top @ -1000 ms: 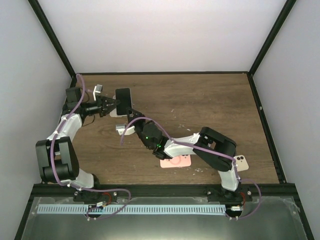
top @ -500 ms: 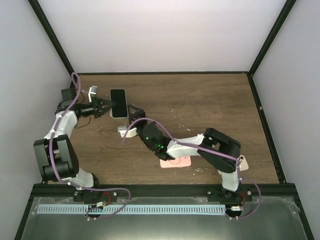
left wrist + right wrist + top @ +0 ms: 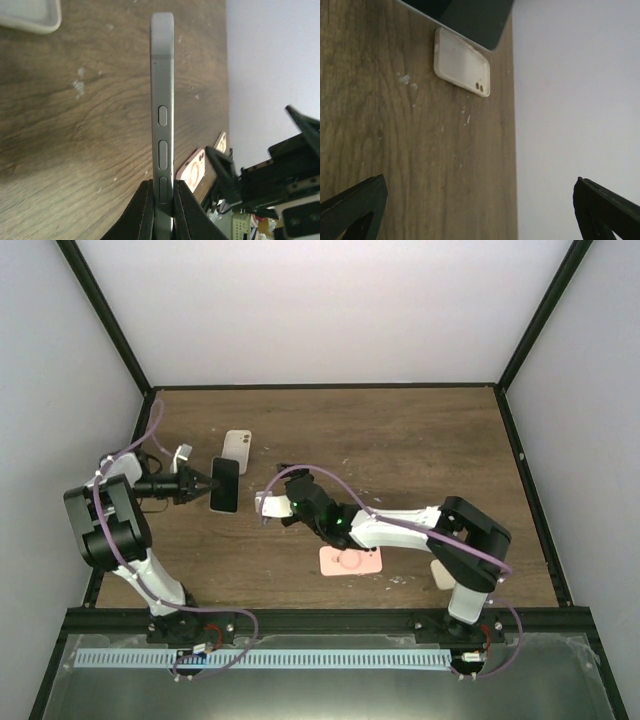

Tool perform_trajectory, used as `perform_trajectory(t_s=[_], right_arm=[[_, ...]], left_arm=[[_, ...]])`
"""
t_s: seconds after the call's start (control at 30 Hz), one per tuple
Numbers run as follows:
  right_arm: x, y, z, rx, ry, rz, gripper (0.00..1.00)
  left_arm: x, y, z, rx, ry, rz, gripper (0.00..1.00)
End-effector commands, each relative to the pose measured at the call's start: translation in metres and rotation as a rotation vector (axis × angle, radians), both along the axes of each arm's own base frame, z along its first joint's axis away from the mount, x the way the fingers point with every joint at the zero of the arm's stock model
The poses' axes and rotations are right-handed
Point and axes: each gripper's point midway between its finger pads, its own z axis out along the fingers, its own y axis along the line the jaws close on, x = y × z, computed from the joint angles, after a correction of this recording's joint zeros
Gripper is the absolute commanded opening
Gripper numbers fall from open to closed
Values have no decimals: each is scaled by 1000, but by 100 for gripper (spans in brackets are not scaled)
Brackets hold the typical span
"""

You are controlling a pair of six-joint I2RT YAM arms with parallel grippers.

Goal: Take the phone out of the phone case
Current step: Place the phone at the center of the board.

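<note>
Dark phone point(image 3: 224, 485) held apart from the cream phone case point(image 3: 236, 451).
At the left of the top view, the left gripper point(image 3: 203, 484) has its jaws clamped on one long side of the phone, which the wrist view shows edge-on. The phone case lies flat on the wooden desk point(image 3: 400, 440), just above the phone in frame. Near centre, the right gripper point(image 3: 270, 503) has its jaws spread wide. A pink case point(image 3: 350, 560) lies lower centre.
</note>
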Motion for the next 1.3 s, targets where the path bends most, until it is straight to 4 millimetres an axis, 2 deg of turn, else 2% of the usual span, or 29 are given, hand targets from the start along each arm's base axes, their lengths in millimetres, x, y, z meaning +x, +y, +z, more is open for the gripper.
perform_trajectory(t_s=[0.0, 0.2, 0.43, 0.97, 1.27], right_arm=[[-4, -17, -4, 17, 120, -29, 100], [1, -26, -3, 18, 133, -54, 100], [2, -29, -4, 17, 148, -58, 100], [3, -32, -10, 10, 157, -64, 100], [4, -31, -11, 9, 166, -69, 100]], left_arm=[[-15, 2, -17, 18, 23, -50, 0], [-12, 11, -47, 25, 139, -42, 0], [-8, 18, -72, 63, 199, -22, 1], [-4, 17, -106, 122, 258, -6, 16], [-2, 7, -114, 159, 266, -30, 17]])
